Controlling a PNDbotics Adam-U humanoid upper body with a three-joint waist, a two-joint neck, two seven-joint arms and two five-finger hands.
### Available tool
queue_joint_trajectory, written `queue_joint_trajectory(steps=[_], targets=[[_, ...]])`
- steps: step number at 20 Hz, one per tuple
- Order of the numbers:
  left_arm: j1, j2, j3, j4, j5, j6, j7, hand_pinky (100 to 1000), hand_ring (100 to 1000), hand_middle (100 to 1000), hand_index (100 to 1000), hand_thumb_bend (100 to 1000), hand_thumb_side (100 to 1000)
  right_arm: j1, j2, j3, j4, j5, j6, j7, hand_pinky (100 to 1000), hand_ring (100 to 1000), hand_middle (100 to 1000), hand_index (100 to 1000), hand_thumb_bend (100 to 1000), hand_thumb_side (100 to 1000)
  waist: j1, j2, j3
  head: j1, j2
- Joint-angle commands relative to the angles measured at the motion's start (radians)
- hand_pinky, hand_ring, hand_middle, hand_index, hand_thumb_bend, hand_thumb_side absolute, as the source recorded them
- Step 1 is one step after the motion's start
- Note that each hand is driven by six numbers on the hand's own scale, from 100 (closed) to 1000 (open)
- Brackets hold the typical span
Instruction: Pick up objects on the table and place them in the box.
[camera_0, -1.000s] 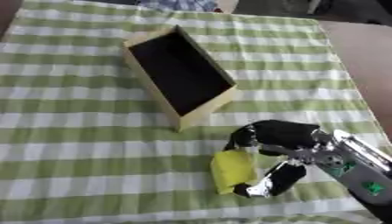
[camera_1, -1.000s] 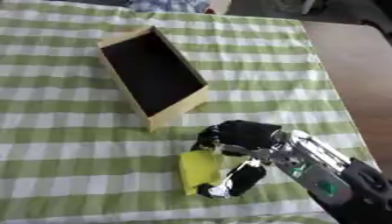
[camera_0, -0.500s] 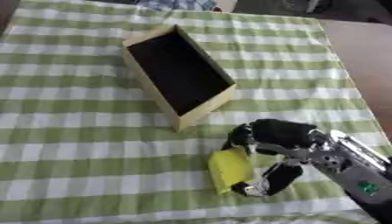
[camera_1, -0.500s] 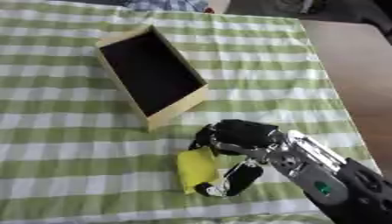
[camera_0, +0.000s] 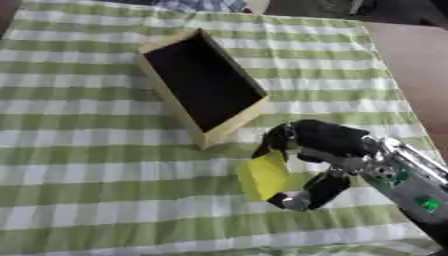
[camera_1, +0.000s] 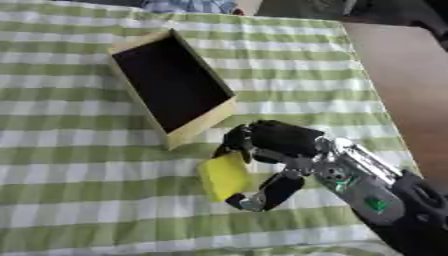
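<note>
Yellow block (camera_0: 265, 175) tilted; right hand (camera_0: 319, 150) pinching it

cover: green-and-white checked cloth (camera_0: 87, 165) spread over the surface, lying askew in view
right of cloth: bare reddish-brown floor or surface (camera_0: 418, 85), cannot tell which
far edge of cloth: blue-and-white checked fabric (camera_0: 206, 5), partly cut off
far right of cloth: dark, shapes indistinct
light: even, soft, no hard shadows on cloth
</note>
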Motion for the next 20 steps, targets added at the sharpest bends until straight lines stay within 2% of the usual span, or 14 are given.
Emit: queue_joint_trajectory(steps=[1,9,15,20], targets=[[-0.006,0.018,0.012,-0.014,0.002,0.0,0.0,642,703,630,778,842,1000,-0.028,-0.049,-0.031,-0.014,-0.042,0.001,-0.01,633,469,505,625,100,349,0.007,-0.014,-0.002,0.0,0.006],[-0.013,0.021,0.008,-0.014,0.005,-0.001,-0.003,641,704,630,778,838,1000,-0.174,-0.104,-0.099,-0.014,-0.148,0.053,-0.006,639,472,510,630,100,343,0.007,-0.009,0.0,0.005,0.006],[-0.051,0.019,-0.002,-0.014,0.015,-0.005,-0.013,642,705,631,778,833,1000,-0.323,-0.124,-0.13,-0.014,-0.186,0.115,0.013,648,480,516,639,100,358,0.013,0.011,0.013,-0.004,-0.024],[-0.079,0.014,-0.008,-0.014,0.026,-0.008,-0.023,643,706,632,778,830,1000,-0.436,-0.119,-0.129,-0.014,-0.19,0.184,0.052,658,493,521,644,100,358,0.015,0.022,0.027,-0.009,-0.042]])
